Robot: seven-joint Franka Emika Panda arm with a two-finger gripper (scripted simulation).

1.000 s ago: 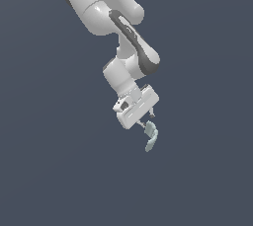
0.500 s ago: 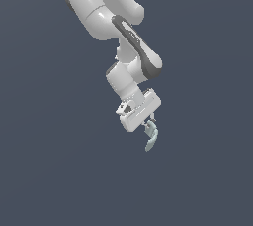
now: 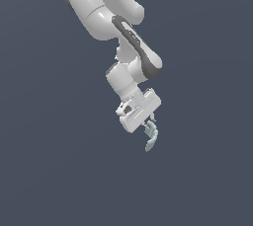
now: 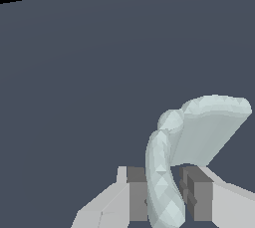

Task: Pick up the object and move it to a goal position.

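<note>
The object (image 3: pixel 151 138) is a small pale grey-green curved flat piece, lying below the white hand in the exterior view. My gripper (image 3: pixel 148 127) is around its upper end, tilted toward the exterior view's right. In the wrist view the object (image 4: pixel 196 132) bends up and away from my gripper (image 4: pixel 166 199), and the two grey pads (image 4: pixel 137 197) stand on both sides of its narrow lower end. The piece is not yet lifted.
Only a plain dark grey-blue surface (image 3: pixel 59 170) shows around the arm. No other objects or containers appear in either view.
The arm has shifted slightly to the right in the exterior view. The object is not yet grasped.
</note>
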